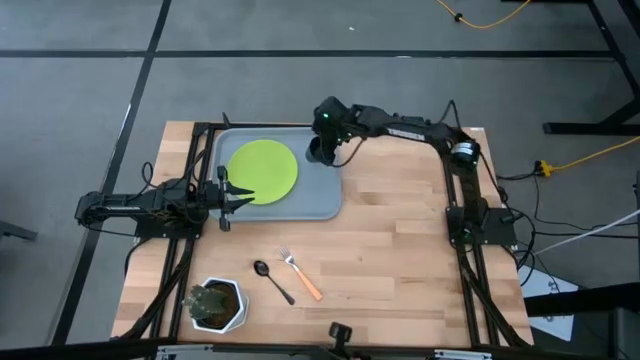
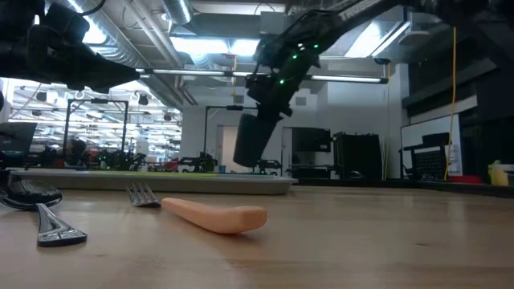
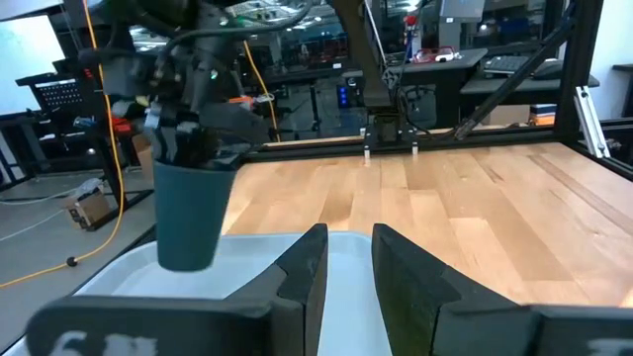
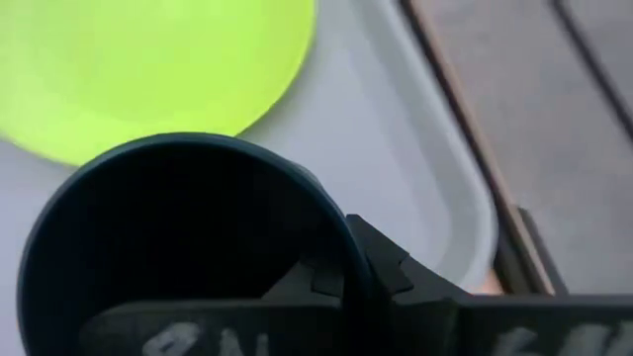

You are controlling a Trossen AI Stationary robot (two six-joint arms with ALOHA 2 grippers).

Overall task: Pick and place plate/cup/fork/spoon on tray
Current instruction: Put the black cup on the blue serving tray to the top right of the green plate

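While gripped — cup dark, cylindrical.

Grey floor with dark seams, yellow cable, ceiling strip lights, exposed ducts

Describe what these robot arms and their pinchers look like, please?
Both arms are dark, nearly black, built of slim jointed links. The right arm shows small green lights near its wrist and a silvery fitting at its elbow. Black cables trail by both bases. The left gripper ends in two flat, dark, wedge-shaped fingers; pale embossed lettering marks both grippers' bodies.
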